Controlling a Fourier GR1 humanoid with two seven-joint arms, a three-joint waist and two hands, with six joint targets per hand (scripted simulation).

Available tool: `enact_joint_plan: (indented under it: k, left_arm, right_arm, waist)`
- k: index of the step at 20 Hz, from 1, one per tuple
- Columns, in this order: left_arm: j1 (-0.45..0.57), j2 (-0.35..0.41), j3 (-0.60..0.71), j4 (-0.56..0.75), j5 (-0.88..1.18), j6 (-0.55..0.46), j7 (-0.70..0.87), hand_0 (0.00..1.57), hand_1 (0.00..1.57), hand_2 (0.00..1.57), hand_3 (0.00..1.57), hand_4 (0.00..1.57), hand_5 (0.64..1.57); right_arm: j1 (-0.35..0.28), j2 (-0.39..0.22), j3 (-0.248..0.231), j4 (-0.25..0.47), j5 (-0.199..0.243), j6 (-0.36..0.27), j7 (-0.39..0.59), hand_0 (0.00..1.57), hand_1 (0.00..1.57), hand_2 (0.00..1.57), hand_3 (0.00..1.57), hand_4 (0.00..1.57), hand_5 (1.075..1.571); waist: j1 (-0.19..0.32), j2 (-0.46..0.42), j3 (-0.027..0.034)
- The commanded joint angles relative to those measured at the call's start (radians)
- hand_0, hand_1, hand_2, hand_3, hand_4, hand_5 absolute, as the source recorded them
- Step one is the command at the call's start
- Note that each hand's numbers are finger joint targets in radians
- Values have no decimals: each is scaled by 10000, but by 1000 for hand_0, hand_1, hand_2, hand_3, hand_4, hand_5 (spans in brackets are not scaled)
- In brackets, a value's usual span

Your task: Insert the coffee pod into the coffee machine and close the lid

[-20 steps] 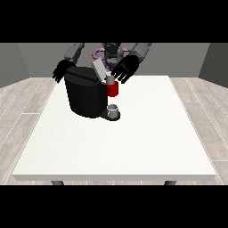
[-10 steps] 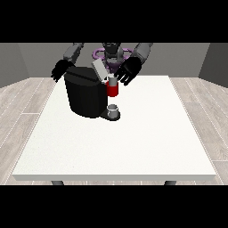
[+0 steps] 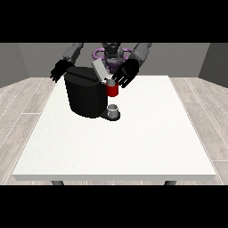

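Front view: robot at the top, both arms reaching over the table towards the camera.
Hand at the view's right [image 3: 125, 75]: black, palm facing the camera, fingers spread apart and pointing down; it hangs just above and beside the red part of the machine. Whether it touches anything cannot be told.
Hand at the view's left [image 3: 59, 71]: black, fingers apart and relaxed, holding nothing; it sits just behind the machine's upper left corner.
Coffee pod: a small pale shape [image 3: 109, 82] shows at the top of the red part, just below the right-side hand's fingers; too small to say for certain that it is the pod.
Lid [image 3: 99, 70]: grey flap, tilted up and back, standing open above the machine's top.
Coffee machine [image 3: 84, 92]: black rounded body, on the table's far left half, with a red holder [image 3: 112, 90] at its front right.
Cup [image 3: 113, 109]: small, grey, on the machine's base under the red holder.
Table [image 3: 133, 142]: large, white.
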Motion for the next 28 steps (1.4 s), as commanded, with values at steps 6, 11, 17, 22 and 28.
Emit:
enact_joint_plan:
  k: [6,11,17,22,28]
  left_arm:
    - [367,-272,-321,-93,-376,283,-188,1118,1118,1158,990,442,1571]
    - [501,250,-179,148,-396,44,-463,1051,1051,1118,953,365,1571]
    - [185,374,-103,168,-529,347,-576,1018,1018,1086,904,369,1571]
    - [-280,678,-546,127,-809,-821,-616,0,0,0,0,0,1571]
    - [204,788,-586,-16,-910,-883,-1020,0,0,0,0,0,1571]
  right_arm:
    - [31,18,-90,148,92,-256,126,0,0,0,0,380,1571]
    - [562,-27,188,-383,109,1,236,0,0,0,0,438,1571]
    - [285,107,275,-494,-26,123,107,0,0,0,0,415,1571]
    - [-117,-220,-152,55,0,-2,48,0,0,0,0,411,1571]
    - [698,319,85,252,141,-236,-688,0,0,0,0,360,1571]
  waist:
    - [288,-161,-7]
    - [25,-395,-8]
    - [-196,121,-8]
    - [66,212,-4]
    - [352,-158,-5]
